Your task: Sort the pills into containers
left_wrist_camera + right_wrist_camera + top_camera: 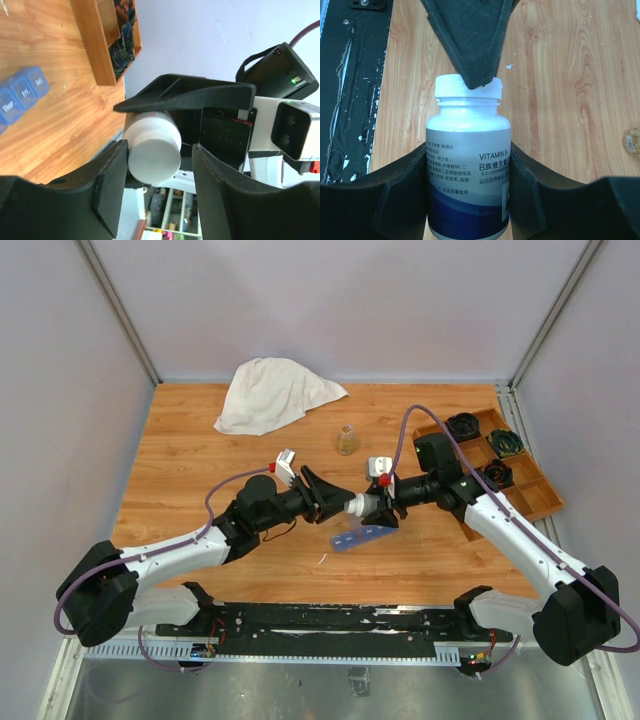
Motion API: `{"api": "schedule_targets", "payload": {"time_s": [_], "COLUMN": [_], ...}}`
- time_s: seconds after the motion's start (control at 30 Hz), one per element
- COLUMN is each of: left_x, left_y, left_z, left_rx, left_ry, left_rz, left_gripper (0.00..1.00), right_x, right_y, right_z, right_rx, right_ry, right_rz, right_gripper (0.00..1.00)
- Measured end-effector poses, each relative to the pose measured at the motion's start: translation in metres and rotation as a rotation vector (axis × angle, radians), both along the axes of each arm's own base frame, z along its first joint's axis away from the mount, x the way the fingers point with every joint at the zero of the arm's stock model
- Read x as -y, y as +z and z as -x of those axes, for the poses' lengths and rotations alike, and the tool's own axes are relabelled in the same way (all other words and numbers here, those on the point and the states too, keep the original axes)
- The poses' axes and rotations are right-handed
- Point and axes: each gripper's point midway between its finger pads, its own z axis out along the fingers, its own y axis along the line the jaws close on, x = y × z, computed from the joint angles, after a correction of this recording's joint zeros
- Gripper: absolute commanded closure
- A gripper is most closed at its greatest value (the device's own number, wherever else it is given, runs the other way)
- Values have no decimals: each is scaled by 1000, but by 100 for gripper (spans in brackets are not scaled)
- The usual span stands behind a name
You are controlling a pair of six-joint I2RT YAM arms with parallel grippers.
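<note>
A small jar stands on the counter [190,470] behind the left pincer [161,150]. A wooden tray [535,490] crowds the counter edge behind the right pincer [468,150]. The right pincer clamps a white vitamin bottle [467,195]. The left stands part open round the bottle's cap [150,135], one finger touching, the other apart. Just beneath both lies the translucent blue pill-organizer strip [362,538], its lids marked Thur, Fri, Sat.

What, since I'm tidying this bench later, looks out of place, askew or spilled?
Nothing looks spilled or damaged. The crumpled white cloth lies bunched near the far edge of the wooden table. The translucent blue plastic pill-organizer strip sits diagonally, not square to the table's edges.
</note>
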Motion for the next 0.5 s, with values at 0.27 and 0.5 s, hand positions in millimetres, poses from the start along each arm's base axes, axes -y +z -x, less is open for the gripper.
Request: {"api": "schedule_targets", "payload": {"time_s": [0.27, 0.5], "left_x": [0, -2], "left_y": [14, 15], "left_z": [-3, -3], "left_rx": [50, 70], "left_ry": [4, 12], "left_rz": [37, 33], "left_gripper": [16, 3], "right_x": [1, 2], "right_y": [-3, -4], "right_z": [4, 4], "right_rx": [-25, -29], "right_ry": [4, 4], "right_rz": [9, 11], "right_gripper": [99, 100]}}
